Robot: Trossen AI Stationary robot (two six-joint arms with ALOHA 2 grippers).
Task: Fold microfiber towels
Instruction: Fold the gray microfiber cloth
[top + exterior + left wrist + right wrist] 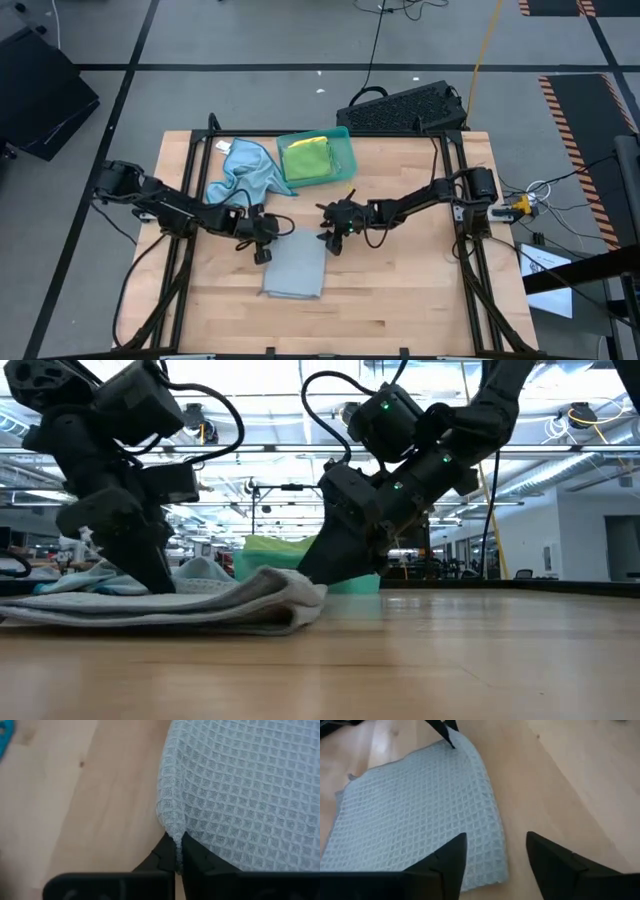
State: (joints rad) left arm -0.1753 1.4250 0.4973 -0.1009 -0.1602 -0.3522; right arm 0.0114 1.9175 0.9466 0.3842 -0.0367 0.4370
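Your left tool pinches the grey towel corner; your right tool gapes wide over its edge; no writing is readable.

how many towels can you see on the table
3: a grey towel mid-table, a light blue towel crumpled beside the teal tray, a yellow-green towel inside it. More may lie underneath.

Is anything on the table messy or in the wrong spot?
Yes. The light blue towel lies crumpled in a heap beside the teal tray, not folded. The grey towel lies flat and neat; the left gripper is pinching its corner, and the right gripper stands open above it.
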